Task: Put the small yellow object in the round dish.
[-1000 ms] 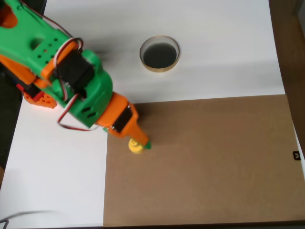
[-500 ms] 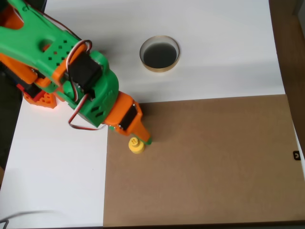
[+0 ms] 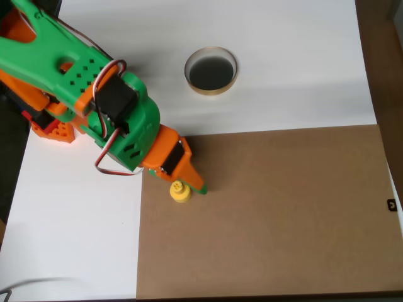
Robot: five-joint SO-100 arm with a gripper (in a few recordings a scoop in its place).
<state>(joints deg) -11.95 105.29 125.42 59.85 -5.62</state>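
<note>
**Gripper over the yellow piece, dish well away**

From the overhead view I see my gripper down at the top left corner of the brown board, its orange tip pointing down and to the right. The yellow piece stands on that board just inside its left edge, knob up, and it sits right against the lower left side of the gripper's tip. From straight above I see only one orange finger clearly, with a sliver of green at its end. The other finger is hidden under the arm, so I cannot tell how wide the jaws stand or whether they have any hold on the piece. The piece looks upright and rests on the board as far as I can judge.

The dish is on the white table, up and to the right of the gripper, well apart from both the gripper and the piece. Its pale rim rings a dark inside, and I see nothing in it.

The green and orange arm comes in from the upper left, crossing the white surface, with wires looping beside its wrist. The arm's shadow falls on the white table between the wrist and the dish.
</note>
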